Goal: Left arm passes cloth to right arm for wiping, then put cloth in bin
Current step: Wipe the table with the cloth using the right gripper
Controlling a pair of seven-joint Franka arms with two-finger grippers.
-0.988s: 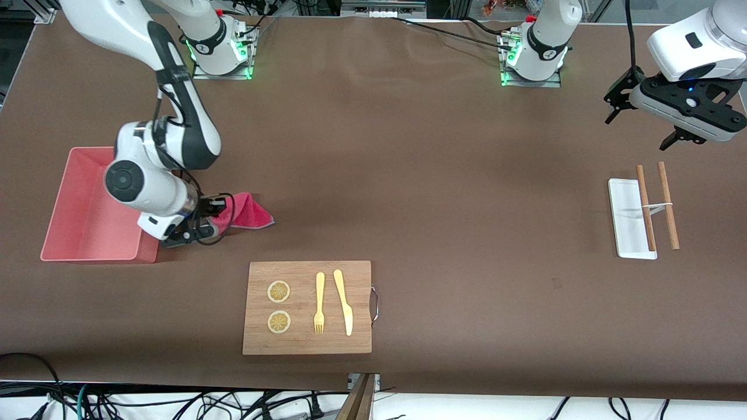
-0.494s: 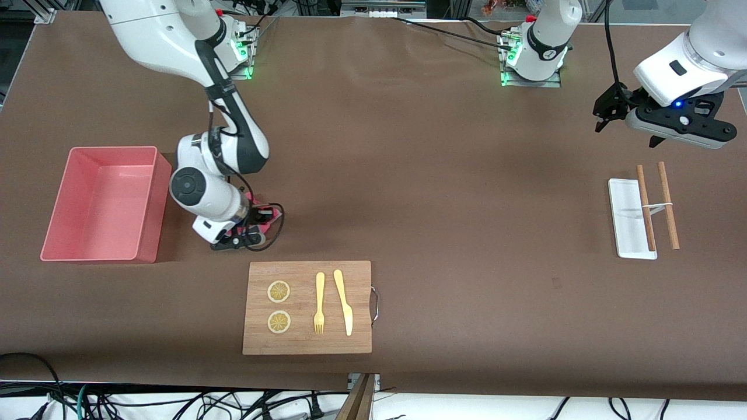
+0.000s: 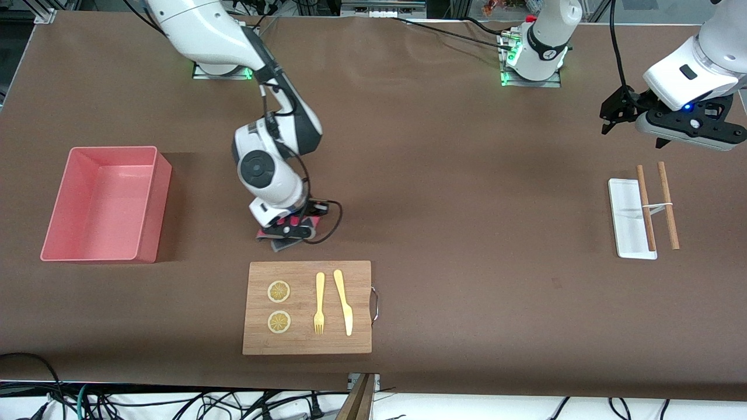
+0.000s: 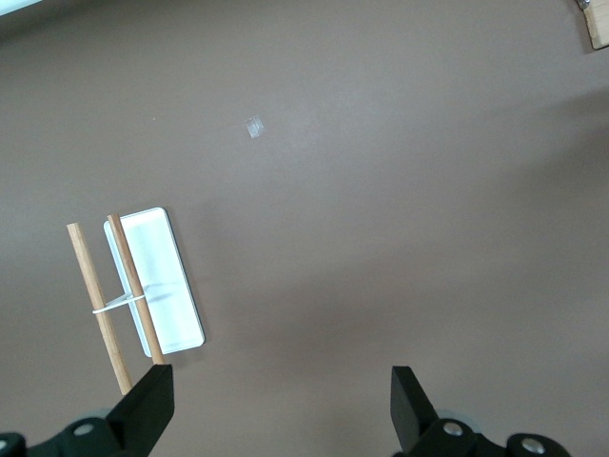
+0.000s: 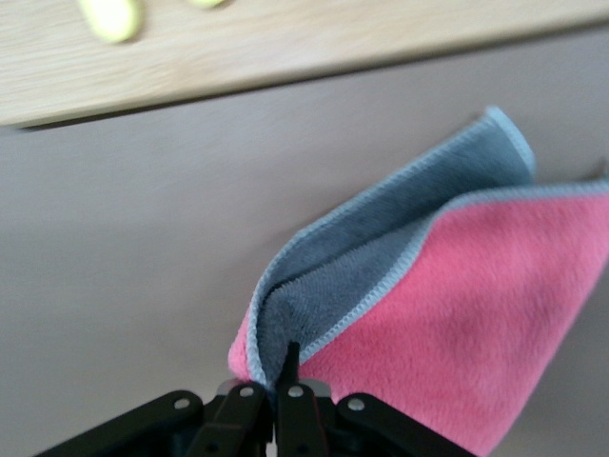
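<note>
my right tool [image 3: 287, 229] clamped on the cloth [image 3: 284, 240], dragging on the bench | bin [image 3: 153, 201] well off toward my arm's end | left tool [image 3: 639, 116] wide open, empty, waiting

The left claw [image 4: 281, 414] hangs over the bare brown table [image 4: 381, 190], its two black fingers [image 4: 147, 405] spread wide with nothing between them. A small white tray [image 4: 166, 305] lies on the table. Two wooden sticks [image 4: 95, 305], tied by a thin white band, rest side by side, one across the tray's edge, the other just beside it. A wooden corner [image 4: 598, 29] shows at the frame's edge.
</note>
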